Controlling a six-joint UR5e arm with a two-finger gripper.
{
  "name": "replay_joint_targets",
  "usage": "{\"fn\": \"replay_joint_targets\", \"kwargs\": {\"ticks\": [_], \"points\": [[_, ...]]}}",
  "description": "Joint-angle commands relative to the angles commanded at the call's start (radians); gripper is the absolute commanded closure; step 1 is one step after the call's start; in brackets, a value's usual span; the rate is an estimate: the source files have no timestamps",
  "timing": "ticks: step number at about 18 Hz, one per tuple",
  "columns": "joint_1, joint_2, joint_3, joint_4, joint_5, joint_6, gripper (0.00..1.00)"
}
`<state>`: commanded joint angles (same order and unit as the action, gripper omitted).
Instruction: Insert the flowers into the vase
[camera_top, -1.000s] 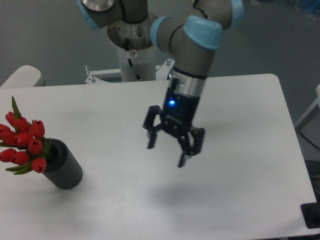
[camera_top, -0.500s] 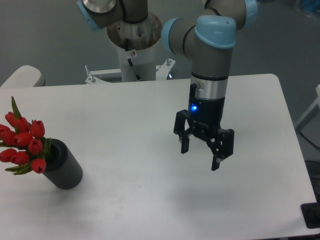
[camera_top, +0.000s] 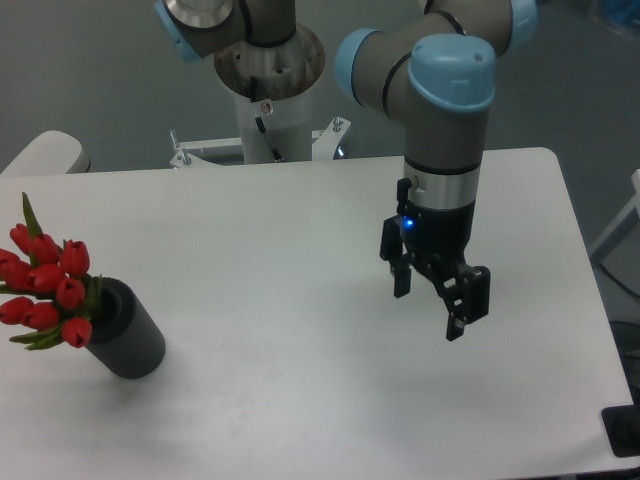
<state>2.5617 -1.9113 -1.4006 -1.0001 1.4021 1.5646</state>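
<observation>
One bunch of flowers (camera_top: 45, 285) sits at the far left edge of the table (camera_top: 250, 230), its red buds leaning out toward nine o'clock, stems tucked into the top of the vase (camera_top: 128, 332). By the look of it, the insertion is done. Moving right, bare tabletop runs to the gripper (camera_top: 431, 306), which has slid over toward three o'clock in the past second and now hangs well apart from the vase, jaws spread wide and holding nothing. That retreat reads as the arm clearing off after release. At twelve o'clock stands the arm's base column (camera_top: 268, 100); nothing blocks the path.
</observation>
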Motion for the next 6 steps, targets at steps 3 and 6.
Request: {"fn": "replay_joint_targets", "kwargs": {"ticks": [3,6], "points": [[0.0,0.0,0.002,0.0,0.0,0.011,0.0],[0.0,-0.002,0.003,0.0,0.0,0.011,0.0]]}}
